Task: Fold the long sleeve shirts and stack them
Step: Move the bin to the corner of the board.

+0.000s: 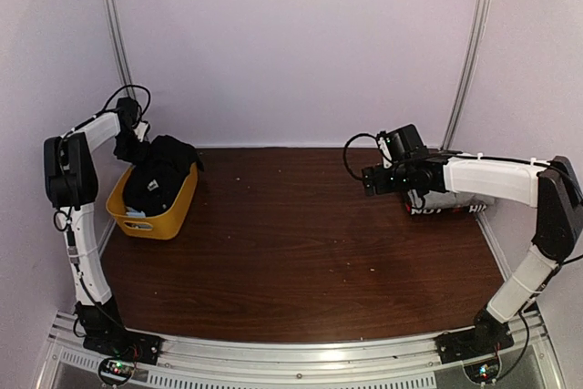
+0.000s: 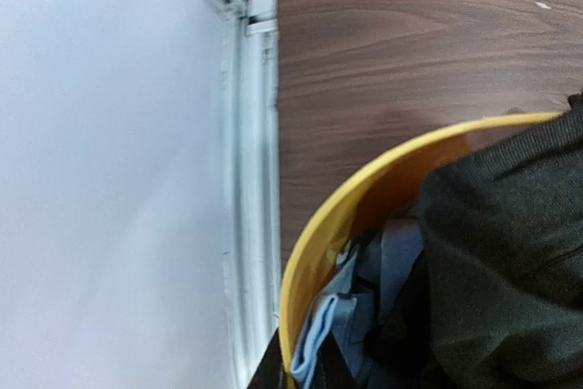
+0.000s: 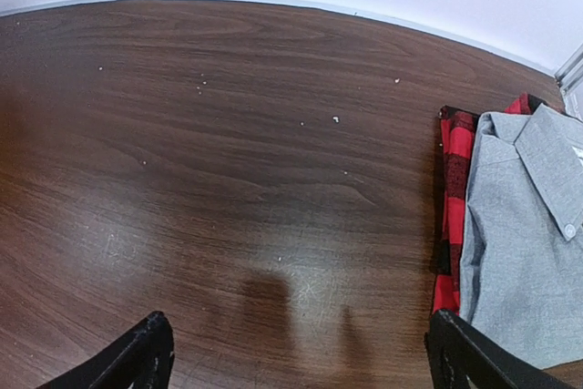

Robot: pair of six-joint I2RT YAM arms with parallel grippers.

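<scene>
I am at the picking step: my left end effector [image 1: 128, 145] is at the soft black shirt [image 1: 162, 175] in the yellow plastic basket [image 1: 171, 222], and it is nearly clenched. My right end effector [image 3: 305, 348] is released. Next, I should lift the shirt out.

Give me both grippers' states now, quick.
Left gripper: at the black shirt in the yellow basket; jaws nearly closed.
Right gripper: open, holding nothing.

Top cam is looking down from above and behind the bases, covering the whole desk [image 1: 301, 252]. Left wrist is peering close into the yellow basket [image 2: 364, 179] near the far-left corner, black shirt [image 2: 510, 271] at the lower right. Right wrist is looking low across the desk, grey shirt [image 3: 519, 252] at the right edge. Top is sharing both.
</scene>
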